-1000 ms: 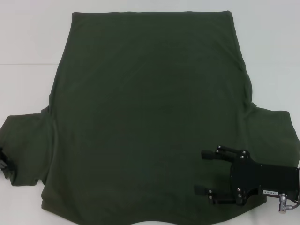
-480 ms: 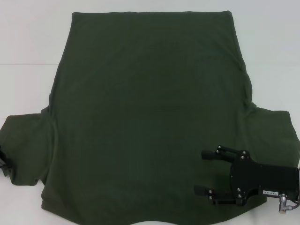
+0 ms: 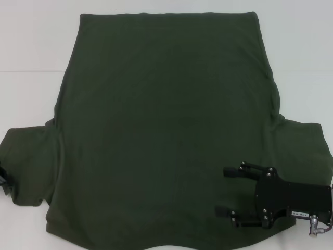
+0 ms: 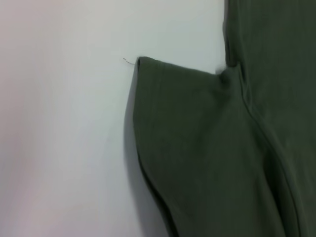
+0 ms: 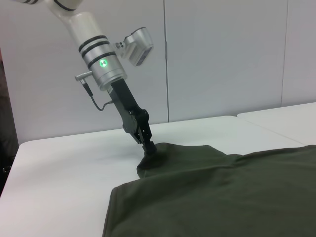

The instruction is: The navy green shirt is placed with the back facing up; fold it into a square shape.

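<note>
While I look down from the head camera, the shirt fills most of the frame, spread flat with its plain back up, hem toward the top edge and the two short sleeves reaching out to the left and right edges low in the picture. I can read no lettering anywhere on the cloth. The only writing I see is a small pale label on the black body of the right gripper, too small for me to make out.

That right gripper sits at the lower right of the frame, over the shirt near its right sleeve, with its two fingers spread wide apart and nothing between them.

The left gripper shows best from the right wrist camera, left of centre there, at the end of a silver arm with a green light on it. Its tip is down on the corner of the left sleeve, and the cloth is bunched up around it; the fingers appear pinched together on that sleeve. In the head view only a sliver of it peeks in at the lower left edge.

The table is plain white, with a faint seam running across it. Behind it I see pale grey wall panels.
</note>
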You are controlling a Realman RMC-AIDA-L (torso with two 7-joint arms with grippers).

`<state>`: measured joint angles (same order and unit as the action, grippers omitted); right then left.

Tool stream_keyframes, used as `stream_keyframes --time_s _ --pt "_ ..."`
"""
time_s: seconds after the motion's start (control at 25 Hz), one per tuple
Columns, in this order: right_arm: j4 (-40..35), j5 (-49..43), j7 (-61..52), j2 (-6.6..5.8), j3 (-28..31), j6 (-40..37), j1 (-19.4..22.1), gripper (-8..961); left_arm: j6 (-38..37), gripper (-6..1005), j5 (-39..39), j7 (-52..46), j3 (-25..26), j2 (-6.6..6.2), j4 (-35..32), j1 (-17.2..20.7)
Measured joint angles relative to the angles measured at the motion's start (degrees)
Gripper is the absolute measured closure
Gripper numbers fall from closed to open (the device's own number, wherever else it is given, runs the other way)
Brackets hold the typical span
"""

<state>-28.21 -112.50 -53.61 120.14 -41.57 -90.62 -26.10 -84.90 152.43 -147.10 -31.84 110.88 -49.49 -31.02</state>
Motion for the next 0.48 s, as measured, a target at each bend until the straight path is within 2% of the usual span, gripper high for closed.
stream_keyframes --time_s 0.48 --pt "0.0 0.0 0.0 0.00 0.0 0.0 0.0 41 -2.2 999 -4.3 1.4 1.7 -0.37 -2.1 0.4"
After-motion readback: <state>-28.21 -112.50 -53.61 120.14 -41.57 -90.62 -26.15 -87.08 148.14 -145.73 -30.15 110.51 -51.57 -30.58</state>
